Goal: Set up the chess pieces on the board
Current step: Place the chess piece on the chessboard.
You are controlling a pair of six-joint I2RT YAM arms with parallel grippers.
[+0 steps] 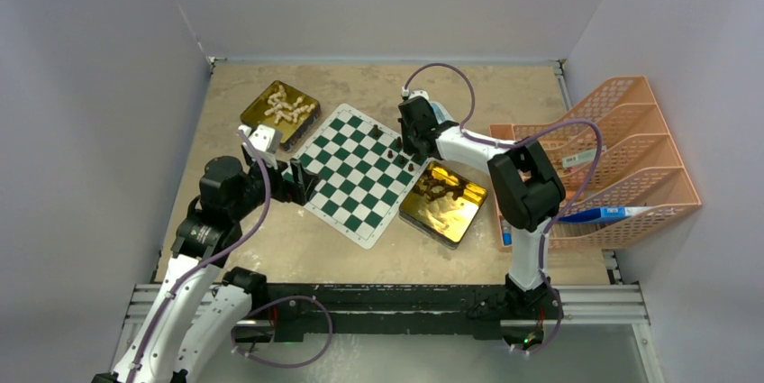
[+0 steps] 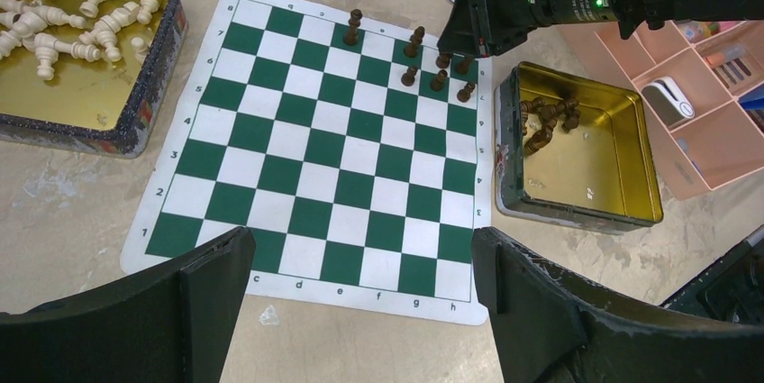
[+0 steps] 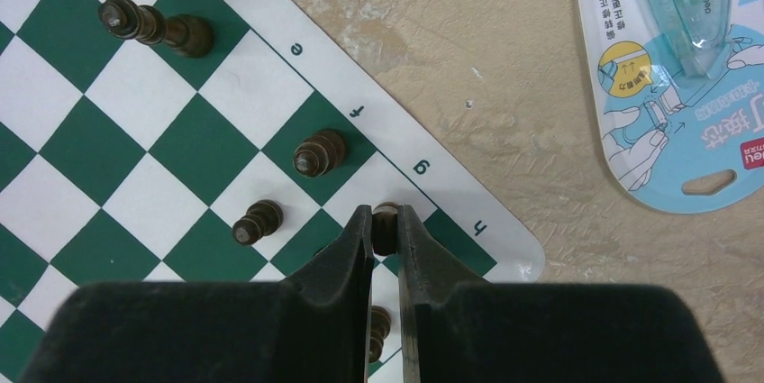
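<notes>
At the far right corner of the board (image 1: 356, 171): right gripper (image 3: 386, 214), jaws drawn in tight on one dark piece (image 3: 386, 232) over the edge row, by the letters g and h. Whether its foot rests on the square cannot be told.

Same corner, on the board: dark pieces (image 2: 439, 79), about seven upright, clustered in the two rows at that edge and standing apart from one another. No piece on the other rows.

Right tin (image 2: 604, 167), just beside the board's right edge: a small heap of dark pieces lying loose in its far corner, not yet placed.

Left tin (image 2: 135, 131), near the board's far left corner: cream pieces (image 2: 54, 18), all in a loose pile, none on the board.

Left gripper (image 2: 360, 311): jaws spread wide, empty, hovering off the board's row-one edge.

To the side: blue packet (image 3: 676, 86) on the table, pink rack (image 1: 622, 149).

Progress, as judged: early. Less than half of the dark side stands, and the cream side is untouched. Left to do: settle the gripped piece, bring out the remaining dark pieces, then set the whole cream set along the opposite edge.
</notes>
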